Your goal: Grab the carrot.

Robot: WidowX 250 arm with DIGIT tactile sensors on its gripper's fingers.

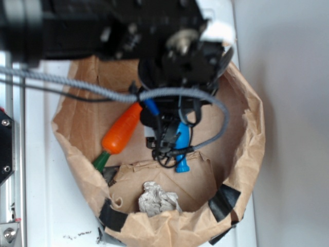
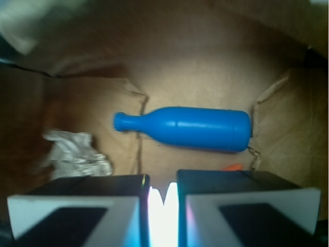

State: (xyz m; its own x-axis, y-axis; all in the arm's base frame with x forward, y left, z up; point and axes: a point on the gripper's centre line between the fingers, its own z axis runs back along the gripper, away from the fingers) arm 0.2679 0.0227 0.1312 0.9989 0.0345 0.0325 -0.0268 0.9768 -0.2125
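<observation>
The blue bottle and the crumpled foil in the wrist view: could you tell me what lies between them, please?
Only bare brown paper of the bag floor separates the blue bottle from the crumpled foil, seen in the wrist view.

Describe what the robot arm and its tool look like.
The arm is black and boxy, with a round metal fitting at the wrist. A grey braided cable runs across it and loops down to the tool, beside thinner black wires. In the wrist view the tool's two fingers are dark blocks with white edges, a narrow bright gap between them.

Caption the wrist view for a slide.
Tool nearly closed above a blue bottle lying in a paper bag; carrot barely visible.
</observation>
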